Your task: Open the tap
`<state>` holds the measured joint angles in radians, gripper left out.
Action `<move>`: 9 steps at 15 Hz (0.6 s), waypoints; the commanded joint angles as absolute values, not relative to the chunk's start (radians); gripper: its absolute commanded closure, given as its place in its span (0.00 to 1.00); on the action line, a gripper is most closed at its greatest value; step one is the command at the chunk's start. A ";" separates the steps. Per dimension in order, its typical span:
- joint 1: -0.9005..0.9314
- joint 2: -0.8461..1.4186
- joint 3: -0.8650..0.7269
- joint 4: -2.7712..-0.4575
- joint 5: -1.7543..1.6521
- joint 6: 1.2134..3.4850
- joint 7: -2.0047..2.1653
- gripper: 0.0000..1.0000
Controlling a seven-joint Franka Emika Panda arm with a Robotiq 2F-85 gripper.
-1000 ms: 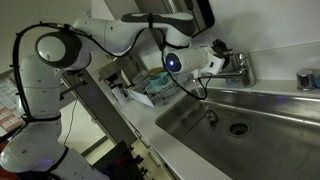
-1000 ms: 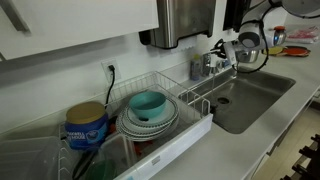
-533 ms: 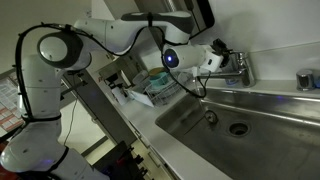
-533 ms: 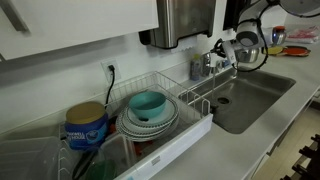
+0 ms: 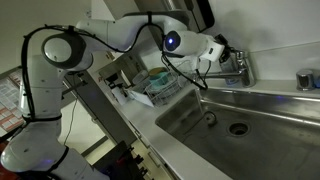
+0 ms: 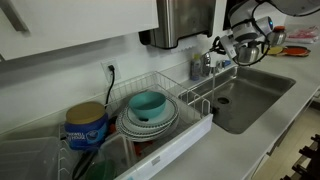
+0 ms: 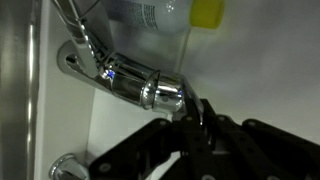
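Note:
The tap (image 5: 240, 68) is a shiny chrome faucet at the back edge of the sink; it also shows in an exterior view (image 6: 208, 64). In the wrist view its chunky chrome body (image 7: 130, 80) runs diagonally and its thin lever handle (image 7: 195, 108) points down between my black fingers. My gripper (image 7: 200, 135) is shut on that lever. In both exterior views the gripper (image 5: 222, 50) (image 6: 224, 45) sits right at the tap's top.
The steel sink (image 5: 250, 115) lies below the tap. A small round metal fitting (image 5: 306, 80) stands further along the sink. A dish rack (image 6: 150, 120) with bowls and a blue tub (image 6: 87, 125) stand on the counter. A yellow-capped bottle (image 7: 205, 12) stands behind the tap.
My wrist and gripper have tilted at the tap, and my fingers have closed on the lever handle.

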<state>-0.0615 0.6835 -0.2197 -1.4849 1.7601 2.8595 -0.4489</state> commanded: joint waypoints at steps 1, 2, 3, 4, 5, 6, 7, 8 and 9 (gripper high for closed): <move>-0.035 0.624 -0.247 -1.506 1.612 2.880 -0.327 0.74; -0.034 0.624 -0.251 -1.508 1.575 2.876 -0.297 0.63; -0.032 0.617 -0.259 -1.514 1.541 2.870 -0.284 0.58; -0.031 0.605 -0.264 -1.520 1.513 2.863 -0.268 0.51; -0.032 0.591 -0.268 -1.538 1.485 2.854 -0.257 0.42; -0.030 0.580 -0.273 -1.550 1.460 2.850 -0.246 0.36; -0.030 0.561 -0.279 -1.571 1.432 2.836 -0.234 0.27; -0.028 0.547 -0.286 -1.587 1.403 2.829 -0.219 0.20; -0.030 0.527 -0.293 -1.604 1.380 2.821 -0.211 0.12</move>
<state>-0.0432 0.6243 -0.2626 -1.5123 1.4441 2.8578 -0.2571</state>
